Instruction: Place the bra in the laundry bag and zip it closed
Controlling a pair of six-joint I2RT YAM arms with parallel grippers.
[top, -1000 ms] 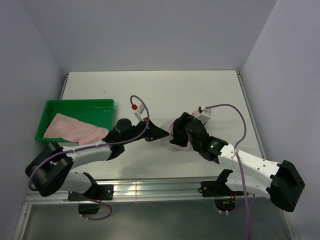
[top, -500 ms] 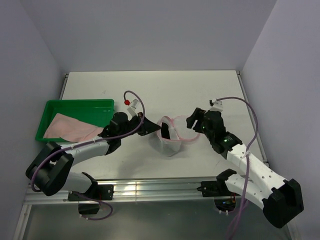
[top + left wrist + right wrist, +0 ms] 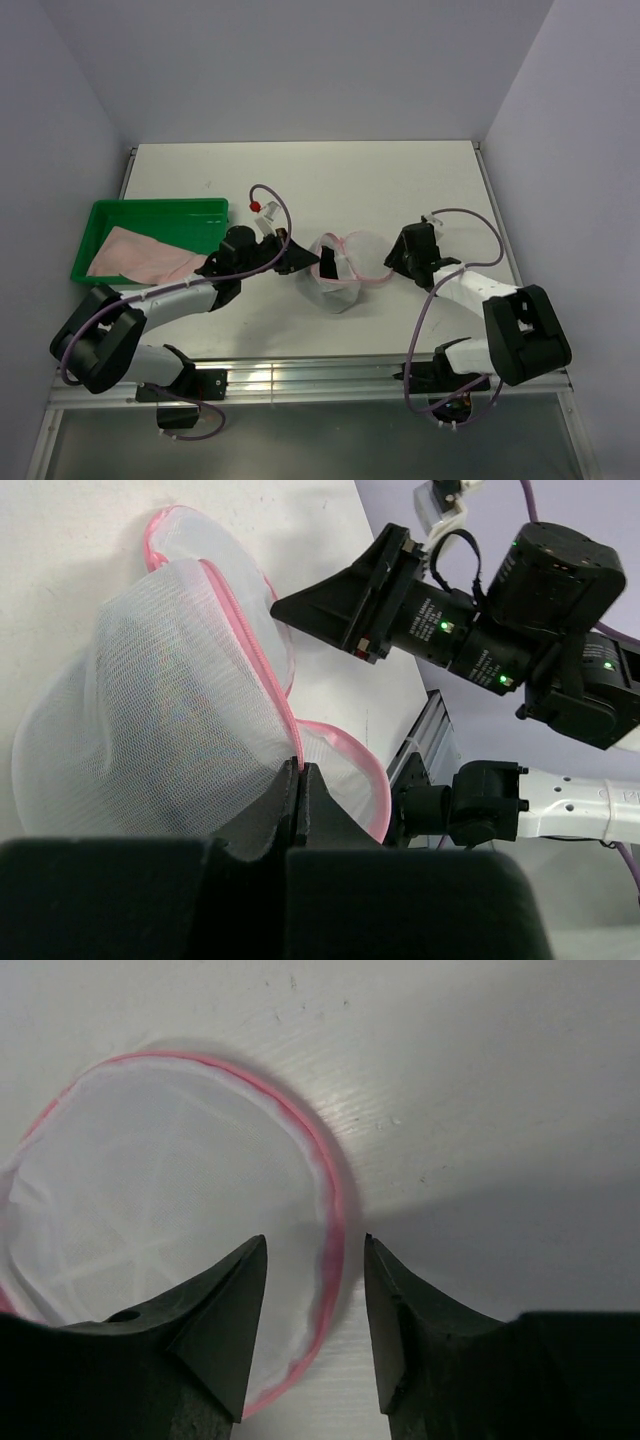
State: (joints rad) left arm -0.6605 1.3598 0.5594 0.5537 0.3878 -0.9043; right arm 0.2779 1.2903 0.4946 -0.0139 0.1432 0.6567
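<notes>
The laundry bag (image 3: 347, 272), white mesh with a pink zipper rim, lies at mid-table with its round flap spread out to the right. My left gripper (image 3: 314, 264) is shut on the pink rim at the bag's left side, as the left wrist view shows (image 3: 300, 766); the mesh bag (image 3: 150, 710) bulges above it there. My right gripper (image 3: 396, 262) is open at the bag's right edge. In the right wrist view (image 3: 315, 1245) it straddles the pink rim (image 3: 336, 1210) without touching it. A pink cloth lies in the green tray; the bra, black, is in the laundry bag.
The green tray (image 3: 160, 212) stands at the left of the table. The right gripper also shows in the left wrist view (image 3: 300, 605), just beyond the bag. The walls close in on both sides.
My right gripper has drawn off the bag to the right and come down to its right rim, uncovering the bag. The left gripper has shifted slightly left, still gripping the rim.
</notes>
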